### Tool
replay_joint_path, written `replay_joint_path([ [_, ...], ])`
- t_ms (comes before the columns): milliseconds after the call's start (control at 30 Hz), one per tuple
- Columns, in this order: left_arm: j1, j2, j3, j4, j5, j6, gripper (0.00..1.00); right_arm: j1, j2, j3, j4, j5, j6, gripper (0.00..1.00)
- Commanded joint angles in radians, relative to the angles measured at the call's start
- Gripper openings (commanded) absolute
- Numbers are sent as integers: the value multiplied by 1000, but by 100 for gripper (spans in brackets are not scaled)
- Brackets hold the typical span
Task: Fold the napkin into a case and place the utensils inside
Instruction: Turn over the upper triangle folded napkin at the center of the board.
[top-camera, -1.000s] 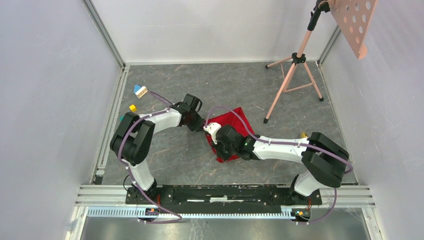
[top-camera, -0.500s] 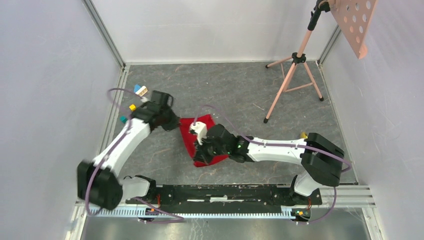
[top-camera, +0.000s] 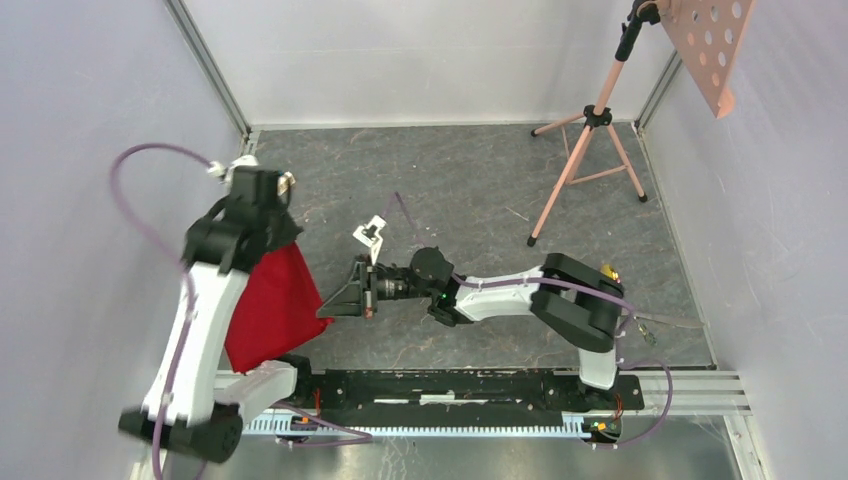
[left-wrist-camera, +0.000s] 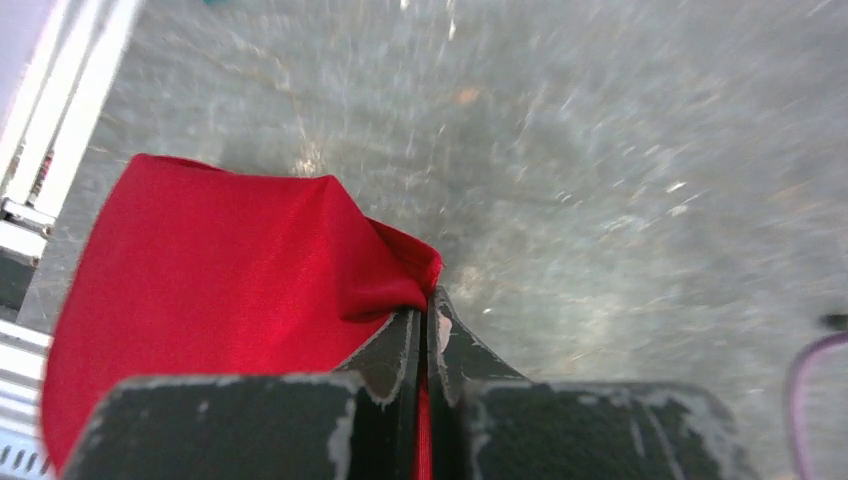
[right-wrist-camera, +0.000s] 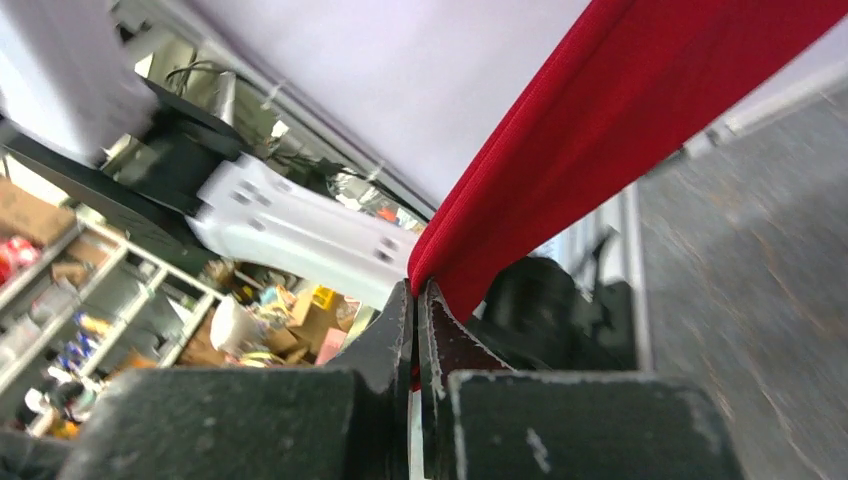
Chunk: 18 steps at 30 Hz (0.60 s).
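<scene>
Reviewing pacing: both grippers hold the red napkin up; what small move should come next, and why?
Probably lower both arms to lay the napkin flat on the table: the left gripper and right gripper each pinch its edge, and it hangs in the air, no case formed.

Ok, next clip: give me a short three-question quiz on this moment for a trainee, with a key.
1. True or false: the napkin lies flat on the table.
2. Look at the left tool and the right tool. Which pinches the napkin? A) left only B) right only C) both
3. What stands at the far right of the table?

Key:
1. False. It hangs from the tools, held up.
2. C. Both are shut on the red cloth.
3. A pink tripod stand.
</scene>
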<state>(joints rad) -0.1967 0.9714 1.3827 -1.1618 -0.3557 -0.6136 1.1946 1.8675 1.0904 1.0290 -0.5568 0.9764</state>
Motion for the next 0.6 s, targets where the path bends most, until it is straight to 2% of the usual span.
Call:
replay_joint_path([
  [0, -2, 332, -116, 310, 33, 97, 2, -51, 103, -204, 388, -203, 272, 0],
  [67, -28, 484, -121, 385, 59, 89, 2, -93, 124, -288, 432, -203, 260, 1],
  [133, -75, 614, -76, 408, 82, 69, 2, -133, 125, -370, 394, -202, 196, 0],
  [233, -174, 760, -4, 446, 40, 51, 2, -202, 127, -462, 368, -202, 147, 0],
  [467, -267, 978, 80, 490, 140, -1, 3, -317, 95, -610, 303, -242, 54, 0],
  [567, -286, 1022, 93, 488, 193, 0, 9, -334, 48, -632, 155, -234, -50, 2],
])
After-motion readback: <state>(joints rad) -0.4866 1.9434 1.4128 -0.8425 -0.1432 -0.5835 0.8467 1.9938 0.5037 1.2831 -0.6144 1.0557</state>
